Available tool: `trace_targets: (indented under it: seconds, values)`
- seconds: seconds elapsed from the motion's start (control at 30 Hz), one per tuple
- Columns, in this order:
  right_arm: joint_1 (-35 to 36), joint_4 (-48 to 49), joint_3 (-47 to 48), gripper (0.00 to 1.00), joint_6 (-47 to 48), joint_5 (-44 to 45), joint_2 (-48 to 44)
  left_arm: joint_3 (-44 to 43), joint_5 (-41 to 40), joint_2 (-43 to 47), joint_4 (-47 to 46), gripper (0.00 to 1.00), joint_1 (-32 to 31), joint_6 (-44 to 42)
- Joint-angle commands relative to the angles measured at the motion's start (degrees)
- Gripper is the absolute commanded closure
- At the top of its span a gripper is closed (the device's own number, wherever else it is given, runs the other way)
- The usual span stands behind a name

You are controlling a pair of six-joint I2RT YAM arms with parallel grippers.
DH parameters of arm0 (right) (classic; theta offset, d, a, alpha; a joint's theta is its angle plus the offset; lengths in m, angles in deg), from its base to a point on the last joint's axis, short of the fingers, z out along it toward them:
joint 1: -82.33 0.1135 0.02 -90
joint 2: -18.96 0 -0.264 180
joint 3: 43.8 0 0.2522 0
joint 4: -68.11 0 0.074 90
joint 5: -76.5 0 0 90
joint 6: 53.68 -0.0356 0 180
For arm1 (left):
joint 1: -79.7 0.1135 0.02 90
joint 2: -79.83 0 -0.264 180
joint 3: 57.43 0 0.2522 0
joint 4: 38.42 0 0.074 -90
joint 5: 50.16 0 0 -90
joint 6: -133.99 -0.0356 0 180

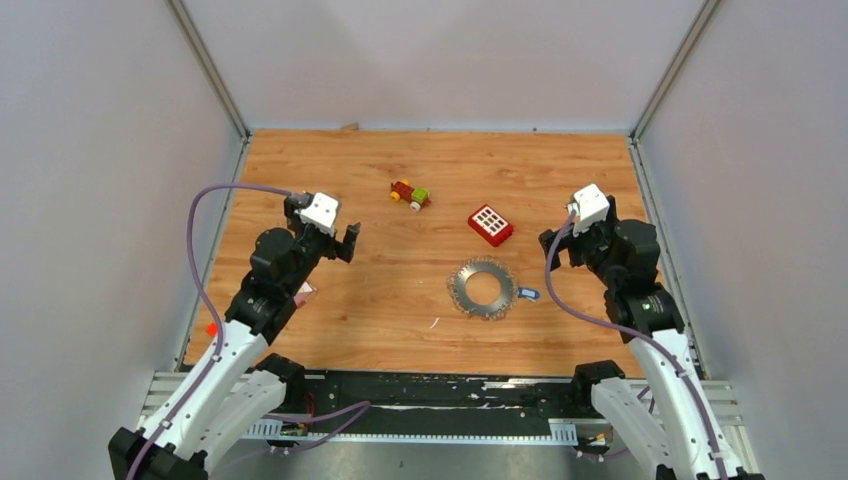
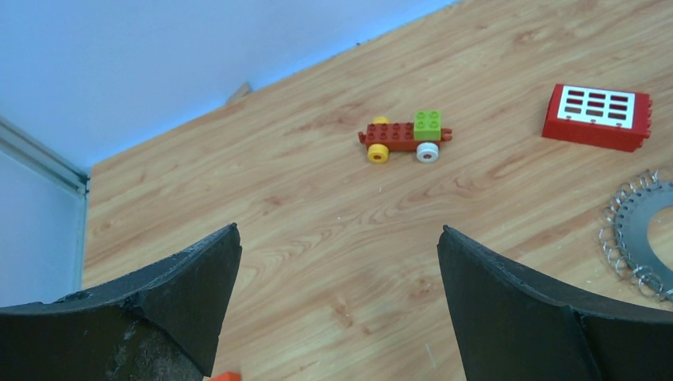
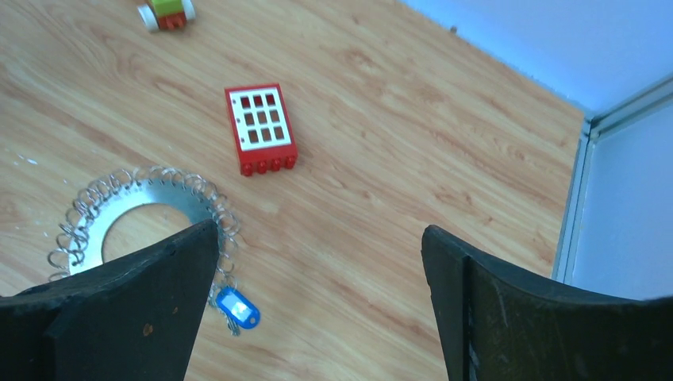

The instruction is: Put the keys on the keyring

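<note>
The keyring (image 1: 482, 288) is a flat grey metal ring fringed with silver loops, lying right of the table's middle; it also shows in the right wrist view (image 3: 143, 213) and at the edge of the left wrist view (image 2: 641, 230). The keys, a blue tag (image 3: 236, 308) with a small dark key under it, lie against the ring's right fringe (image 1: 528, 294). Whether they hang on a loop I cannot tell. My right gripper (image 3: 319, 228) hovers open and empty to the right of them (image 1: 560, 245). At the left, my left gripper (image 2: 339, 230) is open and empty, well away from the ring (image 1: 335, 240).
A red block with white squares (image 1: 490, 224) lies behind the ring. A red-yellow-green toy car (image 1: 410, 194) sits farther back. A small orange piece (image 1: 211, 328) and a pale scrap (image 1: 305, 290) lie by the left arm. Grey walls enclose the table.
</note>
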Motion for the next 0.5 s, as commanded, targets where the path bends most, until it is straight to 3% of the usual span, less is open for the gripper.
trace_targets:
  seconds: [0.0, 0.47]
  values:
    - [0.04, 6.30, -0.48, 0.00, -2.18, -3.72, -3.62, 0.40, -0.56, 1.87, -3.93, 0.00, 0.48, 0.94]
    - [0.52, 8.11, -1.80, 0.00, -3.95, -1.12, -3.30, 0.70, -1.03, 2.64, -2.70, 0.00, 0.49, 0.82]
